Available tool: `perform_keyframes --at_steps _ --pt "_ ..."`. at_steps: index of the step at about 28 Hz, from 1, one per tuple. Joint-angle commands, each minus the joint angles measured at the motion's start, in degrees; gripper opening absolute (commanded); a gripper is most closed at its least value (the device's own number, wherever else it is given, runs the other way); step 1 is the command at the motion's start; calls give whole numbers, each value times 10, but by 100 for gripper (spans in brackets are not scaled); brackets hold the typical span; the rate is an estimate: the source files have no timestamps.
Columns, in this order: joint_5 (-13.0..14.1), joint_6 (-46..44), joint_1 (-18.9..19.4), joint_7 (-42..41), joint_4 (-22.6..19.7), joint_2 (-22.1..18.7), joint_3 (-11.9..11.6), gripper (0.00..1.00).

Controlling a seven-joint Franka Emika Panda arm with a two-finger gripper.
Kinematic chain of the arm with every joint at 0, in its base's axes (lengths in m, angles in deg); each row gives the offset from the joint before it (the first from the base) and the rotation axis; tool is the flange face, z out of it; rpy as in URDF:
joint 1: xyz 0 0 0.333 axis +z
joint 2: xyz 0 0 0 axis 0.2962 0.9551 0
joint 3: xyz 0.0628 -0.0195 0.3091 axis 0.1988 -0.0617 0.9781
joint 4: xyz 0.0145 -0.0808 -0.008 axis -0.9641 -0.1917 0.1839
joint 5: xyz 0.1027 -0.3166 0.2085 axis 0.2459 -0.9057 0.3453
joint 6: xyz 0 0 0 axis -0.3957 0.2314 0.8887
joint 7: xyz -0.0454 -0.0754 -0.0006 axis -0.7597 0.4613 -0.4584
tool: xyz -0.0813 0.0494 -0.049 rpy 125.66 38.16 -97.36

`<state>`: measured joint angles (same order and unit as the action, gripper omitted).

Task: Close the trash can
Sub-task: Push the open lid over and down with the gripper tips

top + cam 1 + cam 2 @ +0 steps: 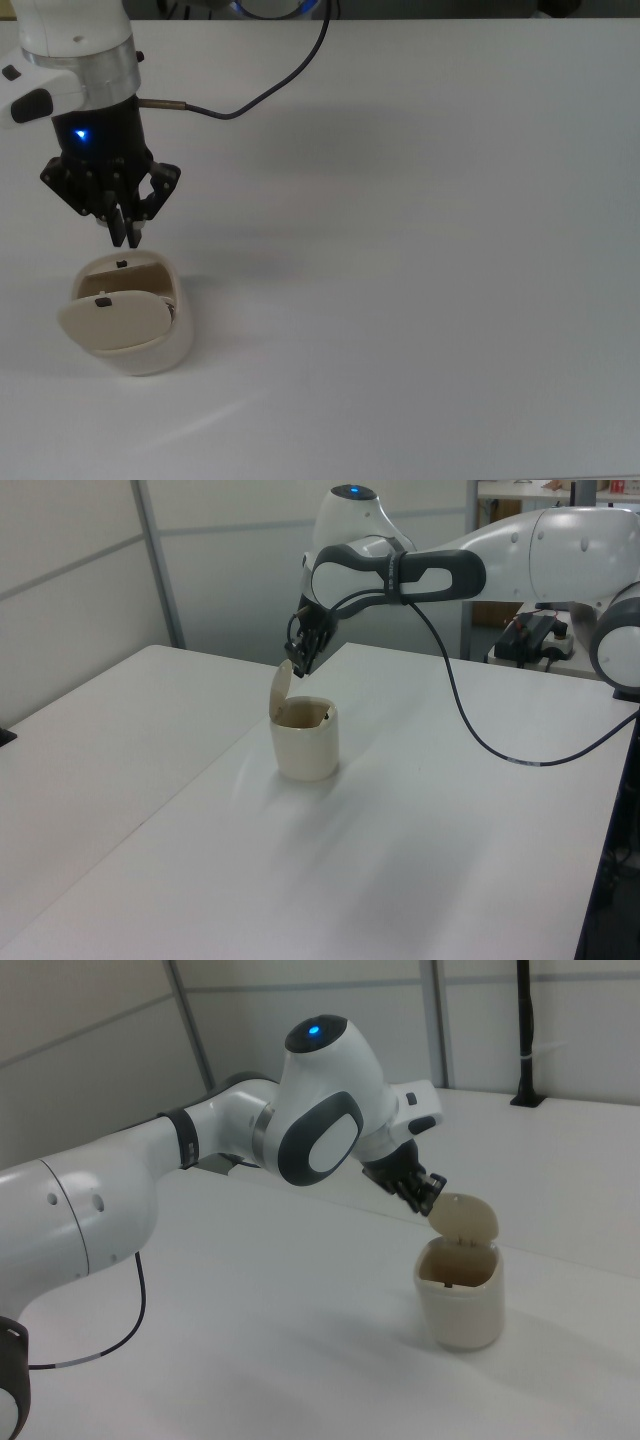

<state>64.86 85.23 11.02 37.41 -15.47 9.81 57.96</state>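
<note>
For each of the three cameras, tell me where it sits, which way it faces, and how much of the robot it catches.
Top view: overhead, looking down on the white table; shows the pincer and wrist above the trash can.
Left view: beside the table, raised, looking across it; shows the arm reaching in from the left view's right.
Right view: close behind the arm, facing the trash can.
All three share the trash can with its lid raised.
</note>
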Motion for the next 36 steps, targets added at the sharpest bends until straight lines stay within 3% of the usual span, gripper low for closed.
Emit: perform_keyframes --at_steps 1,7,20,31,36 --pt "-1 74 8 33 -2 14 -2 1" --pt "-23 154 10 57 -1 29 -2 1" --pt "-50 213 8 57 1 59 -6 2" --pt "-60 202 9 56 0 62 -5 1" --pt "-60 128 8 42 0 54 -5 1"
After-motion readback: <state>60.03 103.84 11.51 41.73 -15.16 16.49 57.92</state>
